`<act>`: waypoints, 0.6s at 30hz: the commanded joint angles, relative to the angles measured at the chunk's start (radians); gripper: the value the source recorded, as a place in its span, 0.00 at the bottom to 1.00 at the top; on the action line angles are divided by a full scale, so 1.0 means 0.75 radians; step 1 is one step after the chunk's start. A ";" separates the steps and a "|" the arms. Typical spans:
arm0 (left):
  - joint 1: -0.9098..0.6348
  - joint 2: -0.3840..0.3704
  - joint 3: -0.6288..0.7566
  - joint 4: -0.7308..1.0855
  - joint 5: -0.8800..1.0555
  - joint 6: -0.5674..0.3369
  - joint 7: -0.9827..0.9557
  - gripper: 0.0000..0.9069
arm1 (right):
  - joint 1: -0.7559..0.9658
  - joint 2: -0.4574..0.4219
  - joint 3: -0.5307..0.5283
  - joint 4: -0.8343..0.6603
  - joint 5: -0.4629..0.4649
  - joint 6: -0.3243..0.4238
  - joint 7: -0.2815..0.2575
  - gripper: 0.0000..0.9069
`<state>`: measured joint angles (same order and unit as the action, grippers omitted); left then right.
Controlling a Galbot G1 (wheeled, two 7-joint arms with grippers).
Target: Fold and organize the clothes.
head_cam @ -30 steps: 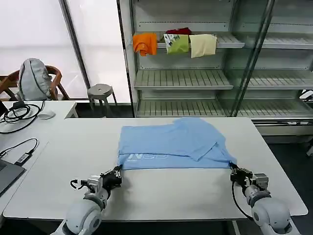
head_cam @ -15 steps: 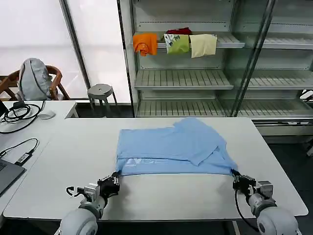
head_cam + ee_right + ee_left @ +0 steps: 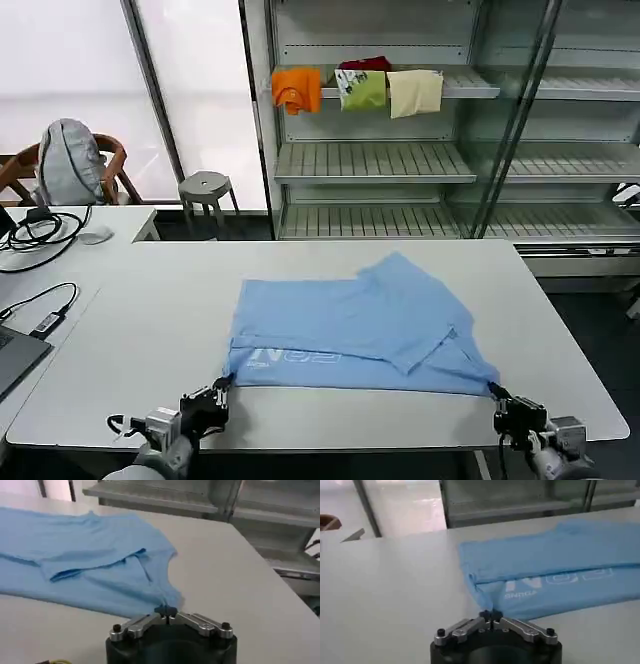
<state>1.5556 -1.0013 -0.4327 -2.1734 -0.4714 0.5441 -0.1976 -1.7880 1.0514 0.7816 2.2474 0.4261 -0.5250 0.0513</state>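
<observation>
t-shirt [image 3: 355,335] lies flat on the surface [image 3: 130,330], long axis running side to side, stretching away from me. my left pincer [image 3: 222,388] and right pincer [image 3: 497,393] each pinch a near hem corner.

bare table [image 3: 150,330] left, T-shirt [image 3: 350,325] mid

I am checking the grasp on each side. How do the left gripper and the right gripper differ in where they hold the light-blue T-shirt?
The left gripper pinches the light-blue T-shirt at the near corner beside the whitish lettering; the right gripper pinches the near corner with no lettering close by. The left corner shows stacked folded layers, while the right corner fans from a thin point. Both are shut on fabric near the white table's front edge.
</observation>
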 commanded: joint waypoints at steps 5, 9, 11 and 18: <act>0.294 0.020 -0.164 -0.109 0.013 -0.027 0.022 0.01 | -0.134 0.015 0.025 0.082 -0.045 0.019 -0.007 0.00; 0.285 0.010 -0.152 -0.107 0.029 -0.028 0.026 0.02 | -0.141 0.017 0.015 0.095 -0.050 0.017 -0.010 0.00; 0.279 0.013 -0.157 -0.104 0.029 -0.028 0.029 0.02 | -0.144 0.012 0.020 0.098 -0.050 0.017 -0.011 0.00; 0.296 0.005 -0.168 -0.117 0.030 -0.026 0.037 0.02 | -0.168 0.021 0.017 0.121 -0.048 0.017 -0.019 0.00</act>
<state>1.7246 -0.9961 -0.5399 -2.2422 -0.4524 0.5255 -0.1747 -1.8891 1.0659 0.7917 2.3212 0.3947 -0.5148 0.0386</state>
